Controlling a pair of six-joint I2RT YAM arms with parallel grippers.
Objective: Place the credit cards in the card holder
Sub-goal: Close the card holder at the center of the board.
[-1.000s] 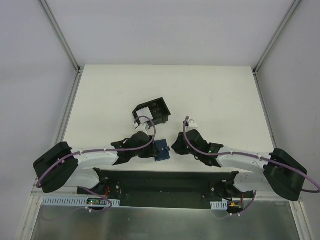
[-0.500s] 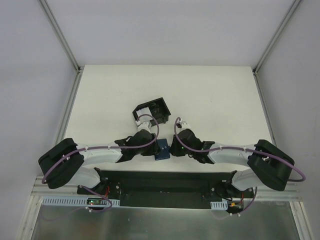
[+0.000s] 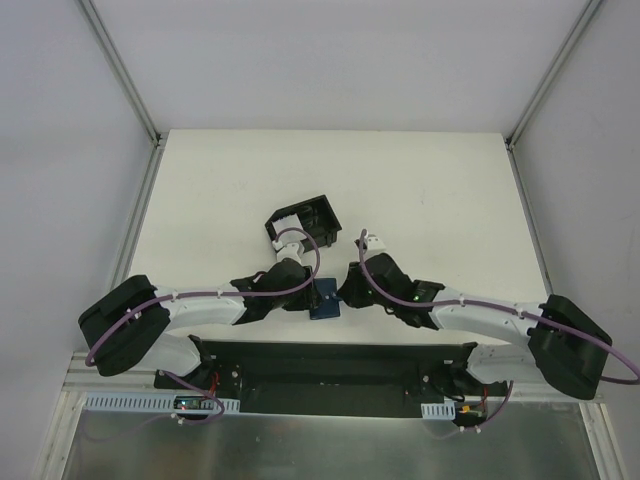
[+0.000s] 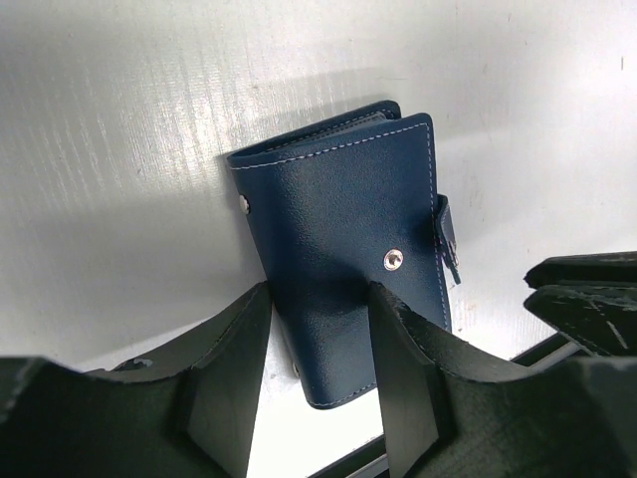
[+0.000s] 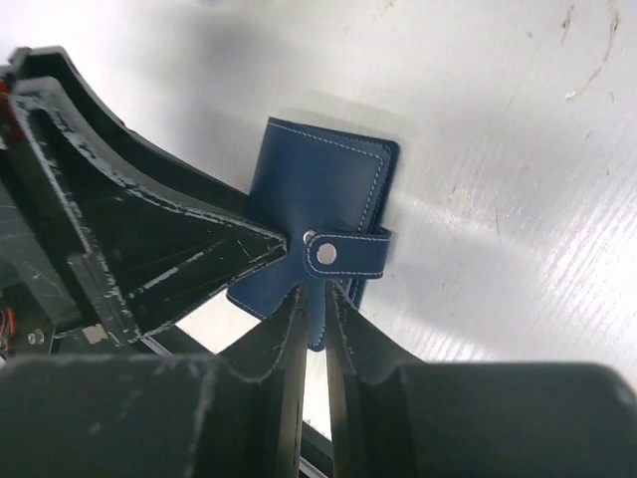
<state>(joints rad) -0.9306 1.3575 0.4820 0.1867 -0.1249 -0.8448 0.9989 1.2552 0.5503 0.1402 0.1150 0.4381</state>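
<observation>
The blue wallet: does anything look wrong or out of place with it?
The card holder is closed, its strap unsnapped, though cards must go in. Only the left pincer is at it. No cards are visible.

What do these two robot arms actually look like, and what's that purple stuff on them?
Each arm has white link segments with bulky black joint housings, and a purple cable looping along it. The left gripper and the right gripper have matte black, wedge-shaped plastic fingers, scuffed with pale scratches. A small green light shows on the right arm.
</observation>
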